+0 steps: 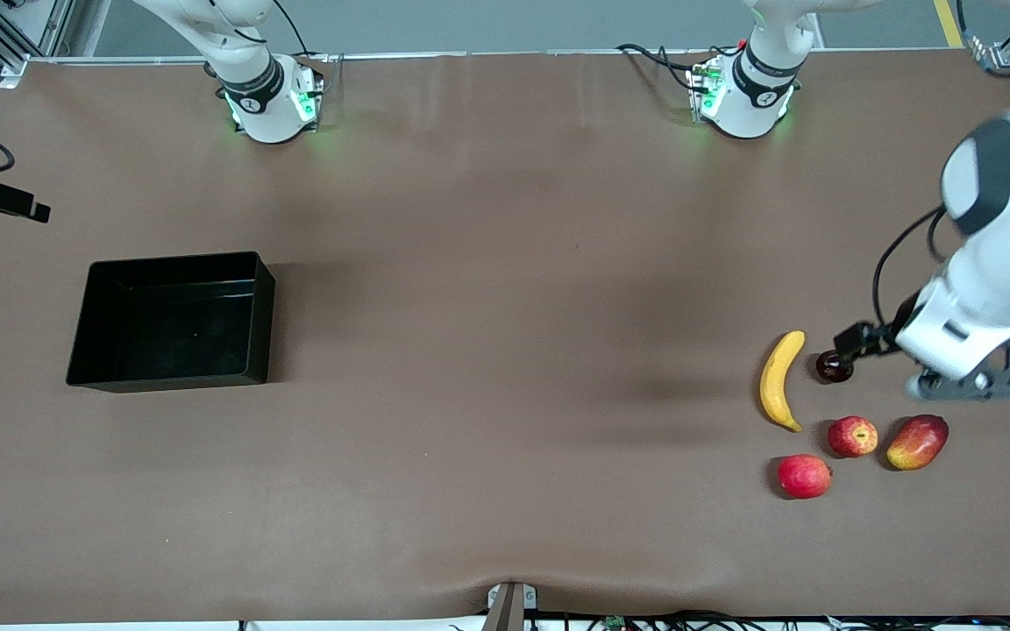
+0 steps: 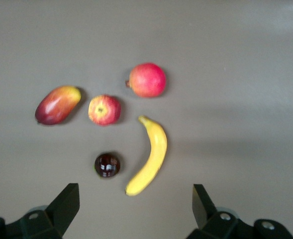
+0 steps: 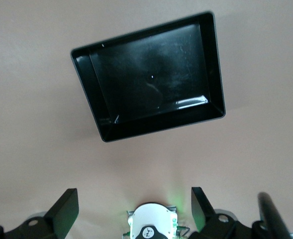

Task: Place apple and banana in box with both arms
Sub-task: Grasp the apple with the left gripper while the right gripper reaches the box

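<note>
The apple [image 1: 852, 436] [image 2: 104, 109], red with a yellowish patch, lies toward the left arm's end of the table. The yellow banana [image 1: 782, 379] [image 2: 150, 157] lies beside it, a little farther from the front camera. My left gripper [image 1: 856, 340] [image 2: 135, 209] hangs open over the table beside this fruit group and holds nothing. The black box [image 1: 172, 324] [image 3: 213, 64] stands empty toward the right arm's end. My right gripper [image 3: 134, 196] is open and empty, high over the table between its own base and the box; the front view shows its fingers at the far left edge.
A pinkish-red round fruit [image 1: 804, 476] [image 2: 147, 79] lies nearest the front camera. A red-yellow mango [image 1: 917, 442] [image 2: 57, 104] lies beside the apple. A dark glossy round fruit [image 1: 832, 366] [image 2: 107, 165] sits next to the banana, under the left hand.
</note>
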Robot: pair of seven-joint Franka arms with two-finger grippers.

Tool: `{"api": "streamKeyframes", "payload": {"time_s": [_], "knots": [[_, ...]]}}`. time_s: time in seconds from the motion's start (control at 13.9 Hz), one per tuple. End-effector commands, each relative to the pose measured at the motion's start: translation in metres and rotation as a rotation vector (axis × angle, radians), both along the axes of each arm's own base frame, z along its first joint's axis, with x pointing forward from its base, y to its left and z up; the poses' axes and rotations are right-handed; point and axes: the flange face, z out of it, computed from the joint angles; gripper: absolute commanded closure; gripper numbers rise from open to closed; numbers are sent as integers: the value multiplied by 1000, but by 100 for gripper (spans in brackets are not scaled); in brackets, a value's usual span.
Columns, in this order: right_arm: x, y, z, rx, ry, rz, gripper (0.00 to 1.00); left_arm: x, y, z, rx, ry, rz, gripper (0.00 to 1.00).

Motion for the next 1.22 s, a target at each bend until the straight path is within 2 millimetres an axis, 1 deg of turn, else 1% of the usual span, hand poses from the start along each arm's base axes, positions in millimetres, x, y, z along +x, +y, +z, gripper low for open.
{"api": "streamKeyframes", "payload": {"time_s": [0.0,0.07,0.22,0.29,0.36,0.43,0.5,0.58,0.72,0.79,0.86,0.94,1.01,1.08,1.15], "knots": [[28,-25,-66,43,82,66,0,26,22,-42,9,-29,-71,0],[40,-32,-94,52,92,66,0,33,27,-61,7,-33,-114,0],[51,-50,-150,78,154,49,0,41,57,-90,6,-31,-147,0],[56,-60,-178,63,180,59,0,43,69,-102,5,-36,-158,0],[65,-69,-203,24,160,92,0,45,76,-118,4,-32,-170,0],[71,-80,-222,-10,127,137,0,48,82,-133,12,-34,-179,0],[74,-96,-234,-16,92,192,0,50,95,-148,26,-39,-180,0],[76,-109,-244,-2,65,237,0,53,103,-167,21,-36,-173,0],[80,-139,-271,10,-12,314,0,56,104,-197,8,-55,-173,0],[78,-155,-291,27,-40,345,0,57,103,-208,5,-46,-173,0],[68,-171,-313,52,-41,343,0,56,103,-216,2,-36,-172,0],[60,-172,-329,73,-44,335,0,55,102,-223,0,-27,-173,0],[55,-168,-341,88,-59,322,0,54,105,-232,1,-14,-172,0],[47,-168,-352,100,-61,306,13,53,109,-237,3,-7,-169,0],[43,-169,-355,110,-49,297,62,53,110,-238,6,-5,-169,0]]}}
